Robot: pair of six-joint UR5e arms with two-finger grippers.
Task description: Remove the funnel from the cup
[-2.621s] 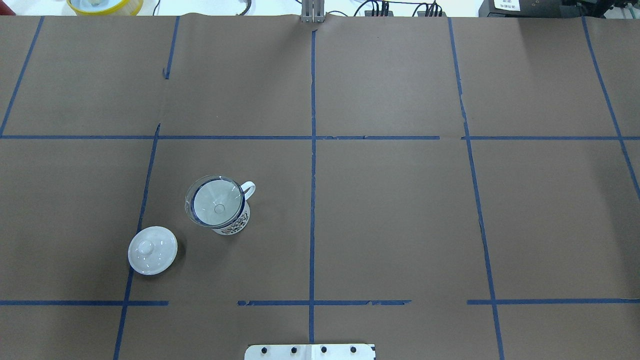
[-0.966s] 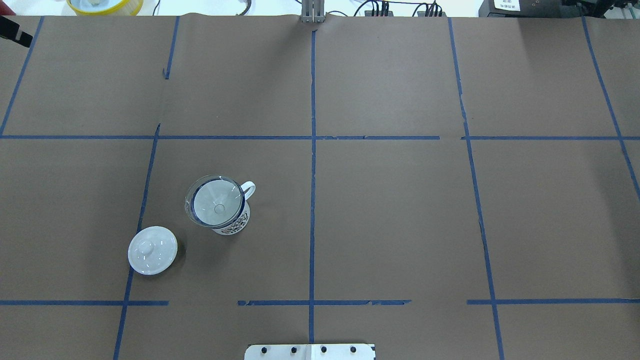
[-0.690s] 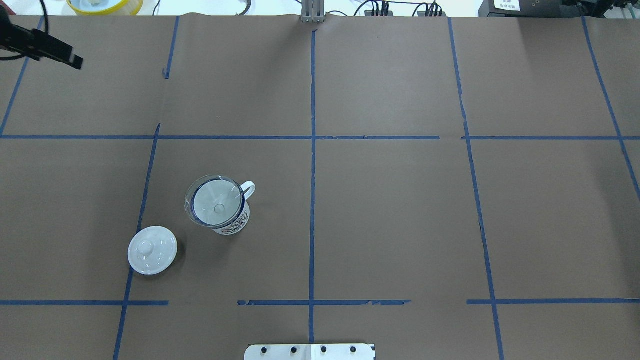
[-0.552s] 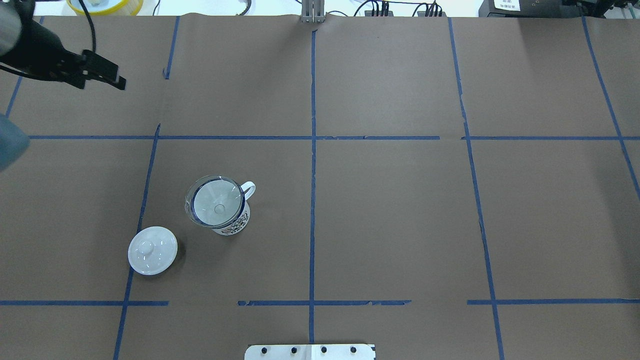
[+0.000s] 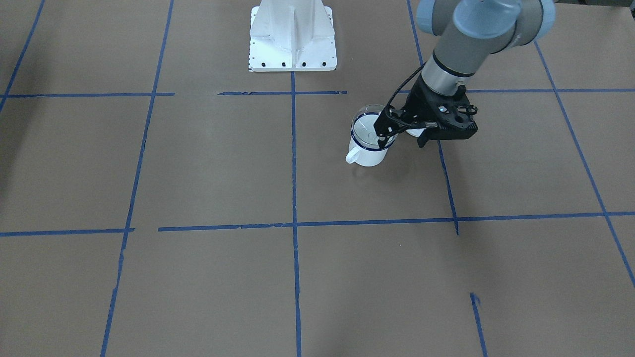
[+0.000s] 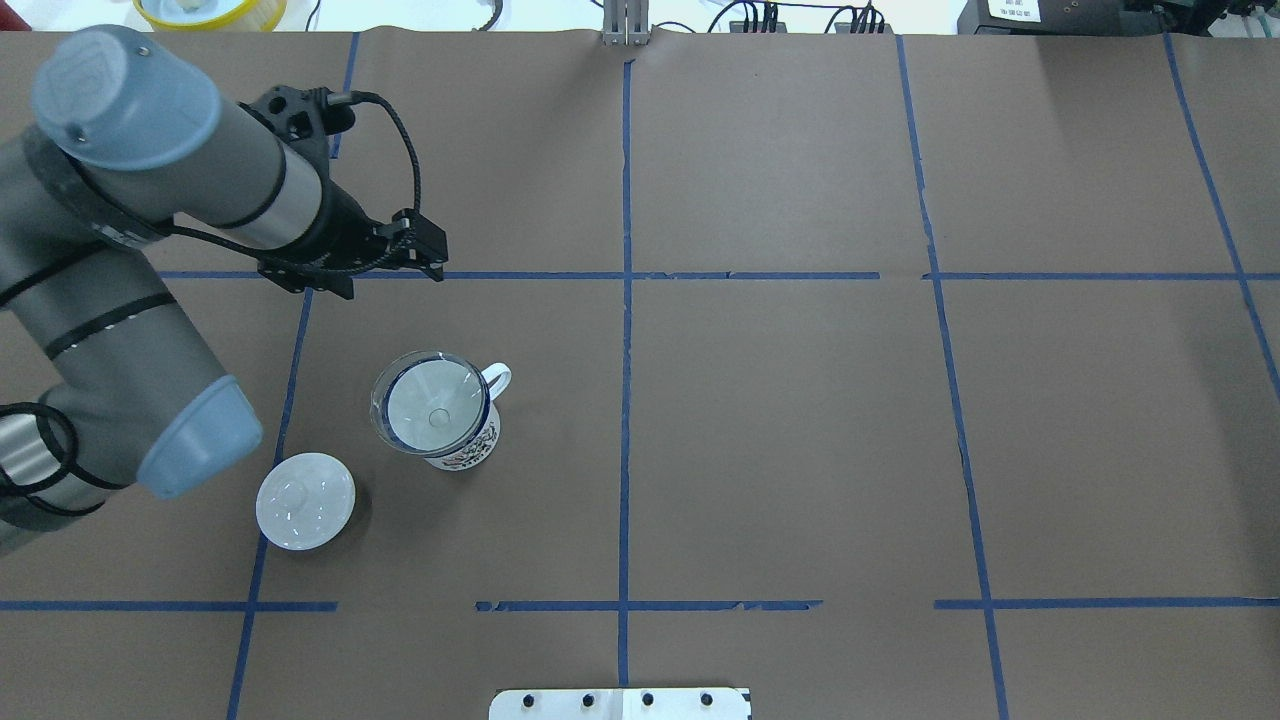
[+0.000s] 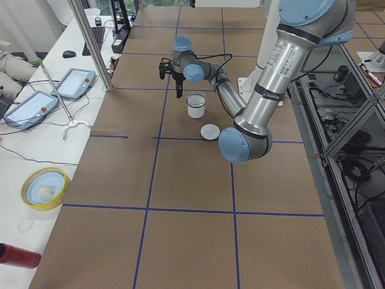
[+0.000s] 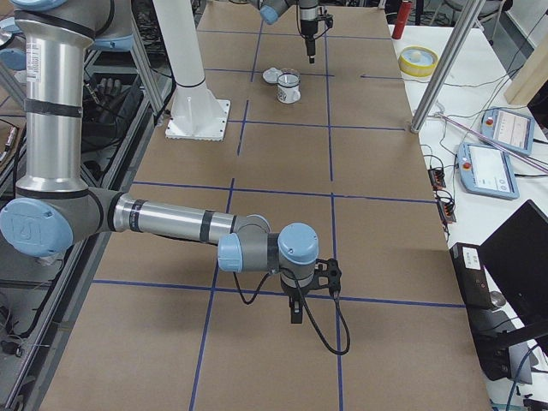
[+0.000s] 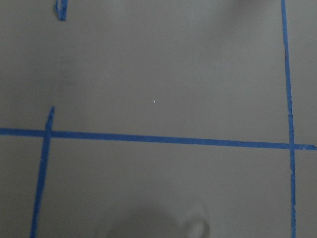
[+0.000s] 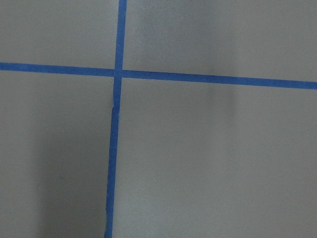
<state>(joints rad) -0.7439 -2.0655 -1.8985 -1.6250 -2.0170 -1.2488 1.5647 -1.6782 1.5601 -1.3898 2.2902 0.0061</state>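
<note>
The funnel [image 6: 432,405] rests mouth-up in the cup [image 6: 468,448], left of centre in the overhead view. The left gripper [image 6: 438,260] hangs up-frame of it, spread, likely to take its rim. I cannot tell the right gripper's state.

Clear glossy funnel [image 6: 432,405], shiny white enamel cup [image 6: 468,448], matt brown paper table cover [image 6: 790,430], glossy white lid [image 6: 305,500]
</note>
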